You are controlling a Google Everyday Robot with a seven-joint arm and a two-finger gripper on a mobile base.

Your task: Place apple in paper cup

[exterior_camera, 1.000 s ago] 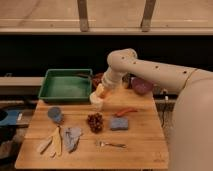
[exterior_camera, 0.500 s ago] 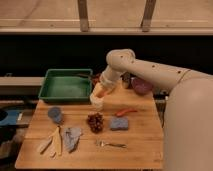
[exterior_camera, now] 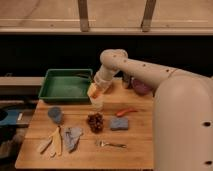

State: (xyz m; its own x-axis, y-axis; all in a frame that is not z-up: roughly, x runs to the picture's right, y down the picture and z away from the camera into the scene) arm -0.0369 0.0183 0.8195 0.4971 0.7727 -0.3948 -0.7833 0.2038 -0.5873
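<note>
One arm is reaching in from the right, its gripper (exterior_camera: 96, 91) hanging over the far middle of the wooden table (exterior_camera: 135, 145), just right of the green tray (exterior_camera: 55, 92). The gripper is hovering directly above one paper cup (exterior_camera: 98, 103), which is standing upright with its long axis vertical and its mouth pointing up toward the gripper. One apple (exterior_camera: 94, 91) is showing as an orange patch at the gripper's tip, just above the cup's mouth. It seems to be sitting between the fingers, but whether they are clamping it or standing apart cannot be told from this view. Being round, the apple is showing no clear long axis or heading.

Around them, one blue cup (exterior_camera: 55, 115) is standing near the left edge, well apart from the paper cup. One dark red grape bunch (exterior_camera: 95, 122) is lying just nearer than the paper cup, and one blue-grey sponge (exterior_camera: 119, 123) is lying to its right. One slim carrot (exterior_camera: 125, 112) is lying between the sponge and the arm, its long axis running left to right. One fork (exterior_camera: 111, 144) is lying near the front edge. One purple bowl (exterior_camera: 142, 88) is peeking out behind the arm at the far right.
</note>
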